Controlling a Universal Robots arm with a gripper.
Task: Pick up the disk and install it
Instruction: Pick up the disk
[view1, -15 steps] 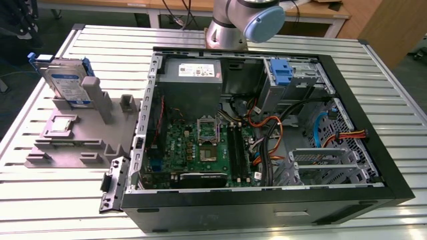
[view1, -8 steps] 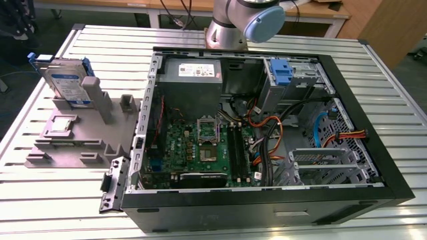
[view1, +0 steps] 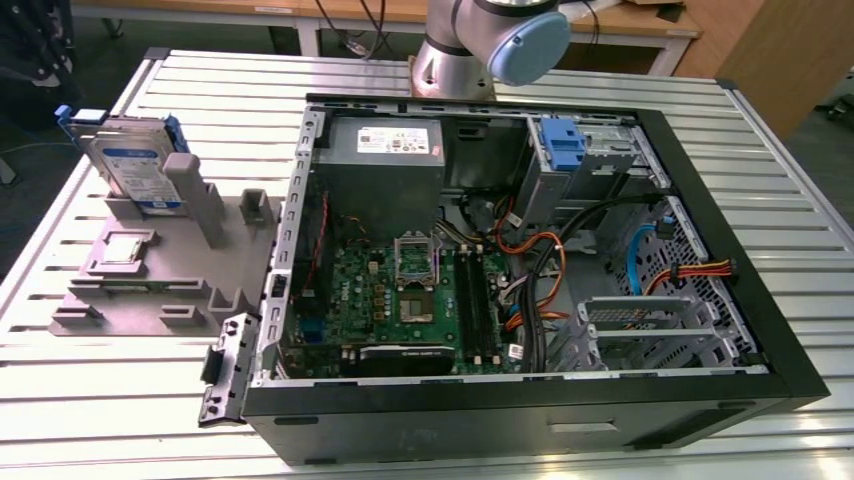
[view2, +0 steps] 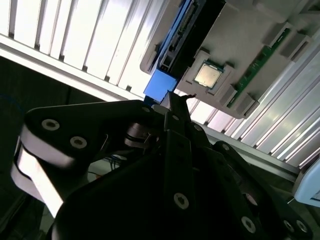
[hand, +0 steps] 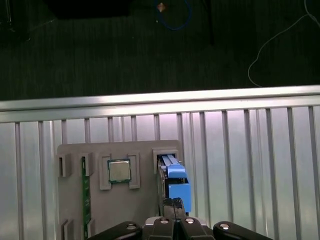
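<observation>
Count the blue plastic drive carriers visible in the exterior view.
2. One frames the disk standing in the gray holder at the exterior view's left; the other carrier sits in the drive cage of the computer case. More could be hidden inside.

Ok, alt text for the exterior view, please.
The disk stands upright in a grey holder at the exterior view's left, beside an open computer case on a slatted table. The robot arm rises behind the case.
</observation>
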